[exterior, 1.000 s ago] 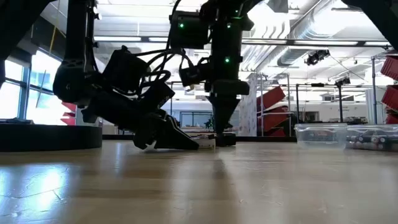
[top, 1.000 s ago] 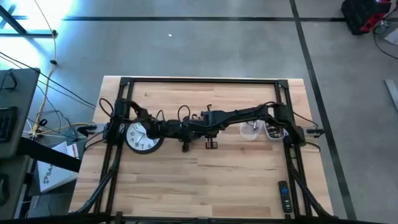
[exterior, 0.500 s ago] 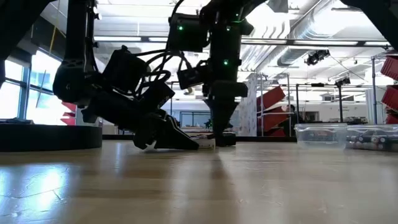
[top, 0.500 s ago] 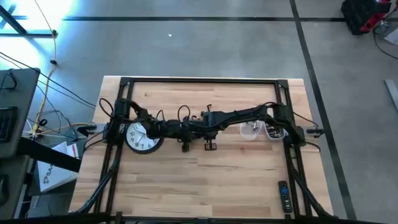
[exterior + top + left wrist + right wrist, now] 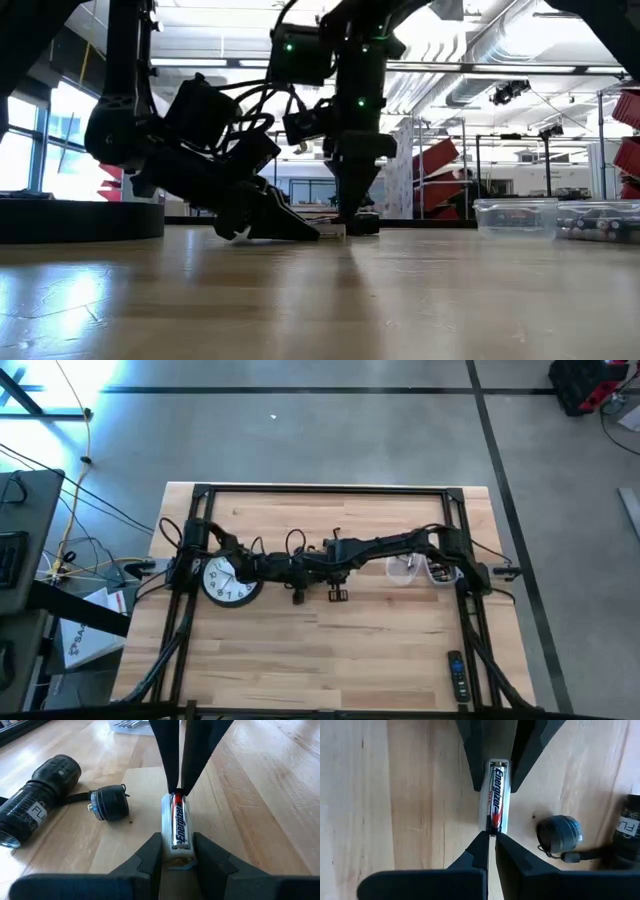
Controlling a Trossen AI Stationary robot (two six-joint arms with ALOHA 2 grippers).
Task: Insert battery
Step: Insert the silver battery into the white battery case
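Observation:
A battery (image 5: 179, 822) with a black and red label lies in a white holder (image 5: 167, 827) on the table. My left gripper (image 5: 177, 857) is shut on the holder's end nearest its wrist. My right gripper (image 5: 493, 840) comes down from above, its fingers closed to a point on the battery's opposite end. The low view shows my left gripper (image 5: 300, 230) slanting low from the left and my right gripper (image 5: 350, 208) standing upright over the holder. A black flashlight body (image 5: 37, 810) and its loose end cap (image 5: 110, 802) lie beside the holder. My left gripper pinches the holder's two long sides (image 5: 165, 852) between its fingers at the end nearest its wrist. The fingers come low and slanting from the table's left, along the holder. The holder lies flat on the table. My right gripper's closed fingertips (image 5: 176, 790) stand on the battery's red end (image 5: 493, 827). They point straight down from above. The battery lies lengthwise in the holder.
A round wall clock (image 5: 230, 582) lies under my left arm. Two clear plastic containers (image 5: 405, 570) (image 5: 440, 572) stand toward the table's right. A remote control (image 5: 456, 675) lies near the front right corner. The near half of the wooden table (image 5: 320, 660) is bare.
My right gripper has edged a little toward the table's left over the holder, staying upright. My left gripper and the holder have kept still.

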